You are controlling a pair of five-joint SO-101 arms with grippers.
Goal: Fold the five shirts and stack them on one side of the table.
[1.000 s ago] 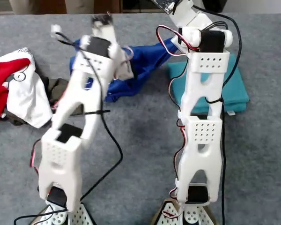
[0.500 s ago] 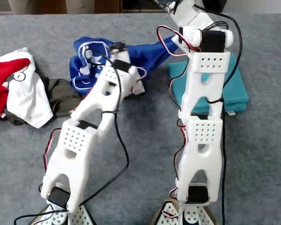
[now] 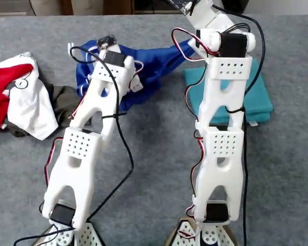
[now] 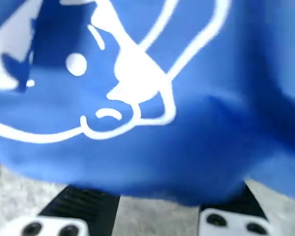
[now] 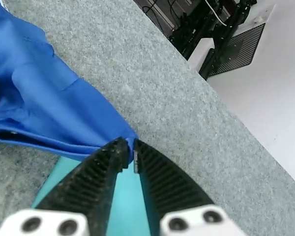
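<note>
The blue shirt (image 3: pixel 154 61) lies crumpled at the upper middle of the high view, on the grey tabletop (image 3: pixel 159 148). One end of it is drawn out to the right in a narrowing strip that runs up to the right arm. The right pincer (image 5: pixel 129 146) is closed on that end: in its wrist view the two black jaws meet at the tips with the corner of the blue cloth caught between them.

Just under this pincer, and right of the blue shirt, a teal shirt (image 3: pixel 259 97) lies folded flat in a neat rectangle at the upper right of the high view, partly covered by the right arm.

The left pincer (image 3: pixel 108 42) is over the left part of the blue shirt, at the upper left of centre. In its wrist view blue cloth with a white line drawing hangs across the pincer and hides the tips, but the jaws stand apart below it: the pincer is part open.

At the left edge of the high view, a white shirt (image 3: pixel 28 105), a red shirt (image 3: pixel 2 87) and a dark shirt (image 3: pixel 66 100) lie bunched together, unfolded; the dark one reaches almost to the blue shirt.
</note>
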